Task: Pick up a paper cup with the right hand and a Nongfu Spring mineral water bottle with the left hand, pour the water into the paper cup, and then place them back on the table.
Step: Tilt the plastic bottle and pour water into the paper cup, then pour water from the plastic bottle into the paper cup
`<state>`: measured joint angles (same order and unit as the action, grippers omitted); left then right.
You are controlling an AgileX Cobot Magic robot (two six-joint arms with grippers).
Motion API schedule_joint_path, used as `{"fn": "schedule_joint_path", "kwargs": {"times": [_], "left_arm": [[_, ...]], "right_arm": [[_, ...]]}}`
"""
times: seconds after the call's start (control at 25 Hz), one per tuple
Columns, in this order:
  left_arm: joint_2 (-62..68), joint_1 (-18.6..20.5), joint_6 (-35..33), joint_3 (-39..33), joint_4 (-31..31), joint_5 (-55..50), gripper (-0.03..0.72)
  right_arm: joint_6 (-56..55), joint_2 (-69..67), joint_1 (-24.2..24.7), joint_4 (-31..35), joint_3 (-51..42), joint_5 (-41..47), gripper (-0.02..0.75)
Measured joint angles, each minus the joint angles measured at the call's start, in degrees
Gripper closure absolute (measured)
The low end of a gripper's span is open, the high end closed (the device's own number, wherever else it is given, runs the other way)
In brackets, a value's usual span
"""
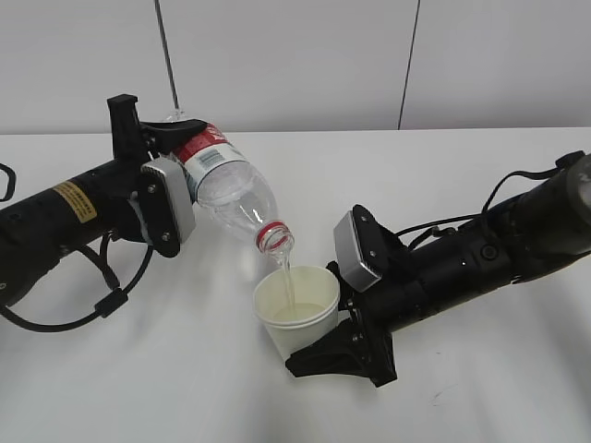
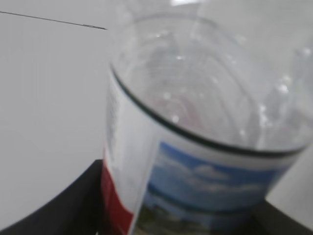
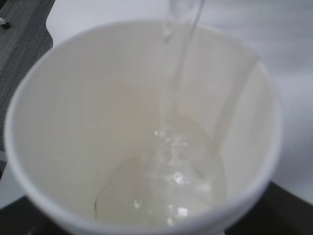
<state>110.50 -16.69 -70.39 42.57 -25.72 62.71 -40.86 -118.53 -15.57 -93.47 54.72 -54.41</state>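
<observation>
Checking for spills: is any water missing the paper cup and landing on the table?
No, the thin stream of water runs from the mineral water bottle mouth straight into the paper cup.

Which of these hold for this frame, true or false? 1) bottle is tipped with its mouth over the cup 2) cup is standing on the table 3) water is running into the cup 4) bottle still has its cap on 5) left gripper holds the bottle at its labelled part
1) True: the Nongfu Spring mineral water bottle tilts neck-down over the paper cup.
2) False: the right hand holds the cup, tilted; whether it is clear of the table is unclear.
3) True: a thin stream of water falls and pools in the cup's bottom.
4) False: the mouth is open, only the red neck ring shows.
5) True: the left hand grips around the label.
</observation>
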Motion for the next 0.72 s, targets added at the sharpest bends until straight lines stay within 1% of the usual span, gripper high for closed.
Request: {"fn": "schedule_joint_path", "kwargs": {"times": [0.72], "left_arm": [[0.0,0.0,-0.2,0.0,-0.7,0.0,0.302]], "right_arm": [[0.0,0.0,0.0,0.0,0.0,0.1,0.228]]}}
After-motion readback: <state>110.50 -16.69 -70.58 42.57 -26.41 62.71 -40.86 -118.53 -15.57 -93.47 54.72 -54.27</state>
